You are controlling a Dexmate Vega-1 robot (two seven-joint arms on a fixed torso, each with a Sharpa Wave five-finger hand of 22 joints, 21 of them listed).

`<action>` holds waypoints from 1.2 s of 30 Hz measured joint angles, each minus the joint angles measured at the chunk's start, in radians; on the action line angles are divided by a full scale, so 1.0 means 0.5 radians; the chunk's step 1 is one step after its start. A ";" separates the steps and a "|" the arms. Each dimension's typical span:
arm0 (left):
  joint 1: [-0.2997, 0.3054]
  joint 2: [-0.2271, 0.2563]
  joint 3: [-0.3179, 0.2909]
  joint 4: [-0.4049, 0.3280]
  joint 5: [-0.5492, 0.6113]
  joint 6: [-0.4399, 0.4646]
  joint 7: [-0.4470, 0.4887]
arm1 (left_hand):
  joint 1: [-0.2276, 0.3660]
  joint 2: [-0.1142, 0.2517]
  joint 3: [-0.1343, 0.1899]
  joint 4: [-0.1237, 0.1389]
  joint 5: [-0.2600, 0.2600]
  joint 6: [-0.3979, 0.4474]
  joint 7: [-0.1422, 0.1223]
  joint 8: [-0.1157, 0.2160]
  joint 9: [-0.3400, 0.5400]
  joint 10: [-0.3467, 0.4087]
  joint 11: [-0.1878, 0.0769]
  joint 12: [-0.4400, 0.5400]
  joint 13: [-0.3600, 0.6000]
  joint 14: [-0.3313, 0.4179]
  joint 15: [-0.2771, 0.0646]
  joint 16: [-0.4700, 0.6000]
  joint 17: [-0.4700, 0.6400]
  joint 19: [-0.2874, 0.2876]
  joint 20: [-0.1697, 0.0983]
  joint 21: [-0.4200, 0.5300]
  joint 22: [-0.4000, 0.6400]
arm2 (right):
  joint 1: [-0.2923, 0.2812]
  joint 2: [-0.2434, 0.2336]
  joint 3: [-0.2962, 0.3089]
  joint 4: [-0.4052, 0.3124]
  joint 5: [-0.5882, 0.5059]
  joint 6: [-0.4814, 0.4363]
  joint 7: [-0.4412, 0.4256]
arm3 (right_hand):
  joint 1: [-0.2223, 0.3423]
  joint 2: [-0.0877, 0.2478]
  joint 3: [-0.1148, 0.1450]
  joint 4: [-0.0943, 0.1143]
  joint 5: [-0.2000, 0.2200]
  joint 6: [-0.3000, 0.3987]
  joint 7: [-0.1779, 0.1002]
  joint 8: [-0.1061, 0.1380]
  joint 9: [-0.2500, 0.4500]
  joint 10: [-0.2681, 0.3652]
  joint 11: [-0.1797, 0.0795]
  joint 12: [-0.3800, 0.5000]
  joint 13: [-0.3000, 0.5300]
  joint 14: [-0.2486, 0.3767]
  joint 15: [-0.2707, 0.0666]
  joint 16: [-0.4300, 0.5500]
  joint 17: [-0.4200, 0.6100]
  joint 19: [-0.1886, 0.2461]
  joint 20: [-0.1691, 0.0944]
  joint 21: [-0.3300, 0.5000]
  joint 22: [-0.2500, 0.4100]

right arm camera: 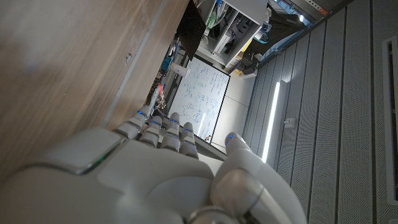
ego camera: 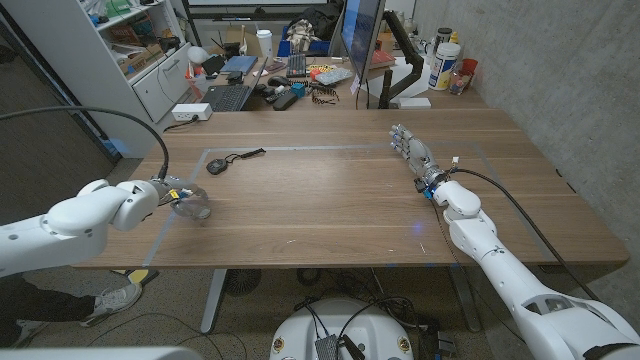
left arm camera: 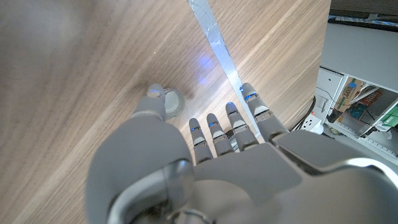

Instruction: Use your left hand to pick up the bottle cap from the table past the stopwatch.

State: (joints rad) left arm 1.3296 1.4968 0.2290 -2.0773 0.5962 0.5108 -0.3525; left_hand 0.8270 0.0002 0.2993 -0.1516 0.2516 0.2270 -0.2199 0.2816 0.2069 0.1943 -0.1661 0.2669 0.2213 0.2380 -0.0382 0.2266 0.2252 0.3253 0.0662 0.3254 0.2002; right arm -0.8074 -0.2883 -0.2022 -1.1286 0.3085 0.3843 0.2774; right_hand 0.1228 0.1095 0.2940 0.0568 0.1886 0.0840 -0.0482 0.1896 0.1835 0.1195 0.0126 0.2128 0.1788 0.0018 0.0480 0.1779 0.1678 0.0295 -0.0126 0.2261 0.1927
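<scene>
A small round pale bottle cap (left arm camera: 169, 102) lies on the wooden table (ego camera: 330, 210). My left hand (ego camera: 186, 200) hovers over it near the table's left edge, fingers (left arm camera: 214, 134) stretched out. The thumb tip sits right against the cap's rim, and nothing is gripped. In the head view the hand hides the cap. The black stopwatch (ego camera: 218, 165) with its cord lies a little farther back and to the right of that hand. My right hand (ego camera: 412, 150) waits at the right of the table, fingers extended and apart, holding nothing.
A strip of tape (left arm camera: 217, 50) marks a rectangle on the tabletop and runs just beside my left hand. A white power strip (ego camera: 190, 112) sits at the back left corner. Behind the table stand a cluttered desk with a monitor (ego camera: 362, 35) and a shelf unit (ego camera: 150, 60).
</scene>
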 measured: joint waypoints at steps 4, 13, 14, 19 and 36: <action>-0.015 -0.023 0.013 0.008 0.028 -0.015 0.001 | 0.011 0.011 0.000 0.000 0.000 0.007 -0.002 0.015 0.000 0.000 0.000 0.000 0.009 0.000 0.000 0.014 0.001 0.003 -0.003 0.002 0.000 | 0.005 0.003 -0.002 0.014 0.000 0.009 0.006 | 0.000 0.000 0.000 0.000 0.008 0.000 0.000 0.000 0.000 0.000 0.000 0.000 0.000 0.000 0.000 0.000 0.000 0.000 0.000 -0.009 0.000; -0.049 -0.086 0.049 0.020 0.081 -0.045 0.001 | 0.021 0.000 0.000 0.000 0.000 0.025 0.004 0.015 0.010 0.000 0.000 0.000 0.009 0.023 0.001 0.014 0.010 0.010 0.004 0.002 0.000 | 0.010 0.005 -0.004 0.032 0.007 0.039 0.025 | 0.000 0.000 0.000 0.000 0.008 0.000 0.000 0.000 0.000 0.000 0.000 0.000 0.000 0.000 0.000 0.000 0.000 0.000 0.000 -0.009 0.000; -0.050 -0.089 0.050 0.020 0.091 -0.050 0.001 | 0.021 0.000 0.000 0.000 0.000 0.025 0.004 0.015 0.010 0.000 0.000 0.000 0.009 0.023 0.001 0.014 0.010 0.010 0.004 0.002 0.000 | 0.010 0.008 -0.004 0.038 0.010 0.042 0.026 | 0.000 0.000 0.000 0.000 0.008 0.000 0.000 0.000 0.000 0.000 0.000 0.000 0.000 0.000 0.000 0.000 0.000 0.000 0.000 -0.009 0.000; -0.050 -0.095 0.051 0.019 0.112 -0.055 -0.004 | 0.040 0.003 0.006 0.006 0.000 0.033 -0.004 0.015 0.010 0.023 0.012 0.014 0.018 0.064 0.000 0.023 0.029 0.035 -0.021 0.012 0.000 | 0.010 0.013 -0.002 0.047 0.015 0.049 0.029 | 0.000 0.000 0.000 0.000 0.008 0.000 0.000 0.000 0.000 0.000 0.000 0.000 0.000 0.000 0.000 0.000 0.000 0.000 0.000 -0.009 0.000; -0.005 -0.128 0.056 0.008 0.156 -0.068 0.026 | 0.147 -0.010 0.009 0.002 -0.029 0.079 0.000 0.031 0.009 0.074 0.007 0.067 0.055 0.249 -0.009 0.088 0.134 0.359 -0.136 0.141 -0.001 | -0.004 0.024 0.024 0.048 0.058 0.101 0.030 | 0.000 0.000 0.000 0.000 0.008 0.008 -0.007 0.000 0.000 0.000 0.000 0.000 0.000 0.008 0.007 0.000 0.000 0.000 0.000 -0.009 0.000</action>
State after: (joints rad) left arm 1.3273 1.4328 0.2572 -2.0731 0.6742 0.4769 -0.3397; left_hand 0.9003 -0.0048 0.3035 -0.1503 0.2371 0.2668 -0.2199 0.2970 0.2112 0.2313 -0.1624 0.3004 0.2489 0.3627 -0.0427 0.2705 0.2923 0.5048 -0.0016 0.3960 0.1998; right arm -0.8096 -0.2762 -0.1905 -1.1046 0.3376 0.4345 0.2921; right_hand 0.1228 0.1096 0.2940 0.0567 0.1927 0.0878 -0.0519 0.1897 0.1835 0.1195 0.0126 0.2128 0.1788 0.0057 0.0518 0.1779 0.1678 0.0295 -0.0126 0.2215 0.1927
